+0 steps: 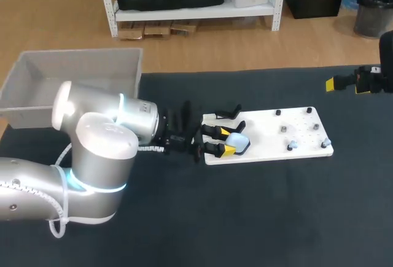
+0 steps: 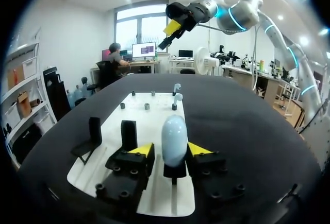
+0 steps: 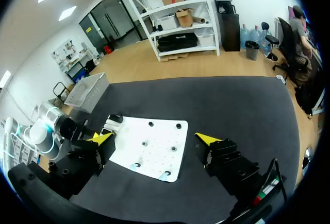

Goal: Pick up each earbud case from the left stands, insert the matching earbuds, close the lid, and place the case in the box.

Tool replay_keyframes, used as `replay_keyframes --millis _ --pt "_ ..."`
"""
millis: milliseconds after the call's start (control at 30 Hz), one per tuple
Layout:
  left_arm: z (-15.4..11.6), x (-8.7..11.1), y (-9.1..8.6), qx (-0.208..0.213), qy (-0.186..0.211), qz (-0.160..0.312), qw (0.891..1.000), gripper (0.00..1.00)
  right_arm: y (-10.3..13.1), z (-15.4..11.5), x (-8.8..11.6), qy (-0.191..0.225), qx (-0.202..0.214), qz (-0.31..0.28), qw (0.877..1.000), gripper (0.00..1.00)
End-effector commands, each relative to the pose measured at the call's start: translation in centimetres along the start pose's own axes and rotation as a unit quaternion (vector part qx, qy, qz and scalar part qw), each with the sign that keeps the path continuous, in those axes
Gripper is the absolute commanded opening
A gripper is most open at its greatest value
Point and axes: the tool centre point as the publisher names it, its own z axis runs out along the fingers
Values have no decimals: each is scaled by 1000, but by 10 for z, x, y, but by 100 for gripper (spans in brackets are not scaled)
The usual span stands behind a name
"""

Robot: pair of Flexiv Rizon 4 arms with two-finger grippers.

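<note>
My left tool (image 2: 172,152) stands open astride the pale blue earbud case (image 2: 174,139), with a yellow tip at either flank and a sliver of gap on one side. The case sits upright on its black stand (image 2: 175,171), at the centre of the head view and the left end of the white board (image 1: 270,133). I'd centre the tool first, close gently, then lift straight up off the stand. My right tool (image 3: 154,138) hangs open at upper right, well apart from the board.
</note>
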Motion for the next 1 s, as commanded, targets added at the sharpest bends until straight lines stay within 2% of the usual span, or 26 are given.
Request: replay_keyframes --millis 33,200,300,500,667,700,733,800,1000 --pt "3 1 2 1 -2 0 1000 38 -2 1 0 1 -4 -1 1000 100" --pt "3 1 1 2 -4 -1 1000 44 -2 1 0 1 -4 -1 1000 100" --pt "4 0 1 3 -5 -1 1000 51 -2 1 0 1 -4 -1 1000 100" --pt "5 -1 0 5 -7 0 1000 45 -2 1 0 1 -4 -1 1000 100" --pt "8 0 -2 7 -7 0 1000 31 -2 1 0 1 -4 -1 1000 100" --pt "8 0 -2 7 -8 0 1000 24 -2 1 0 1 -4 -1 1000 100" --pt "8 -1 -2 6 -9 0 1000 9 -2 1 0 1 -4 -1 1000 100" --pt "7 -2 -3 4 -12 1 1000 0 -2 1 0 1 -4 -1 1000 100" --pt "-3 -9 -8 1 -22 14 1000 0 -2 1 0 1 -4 -1 1000 100"
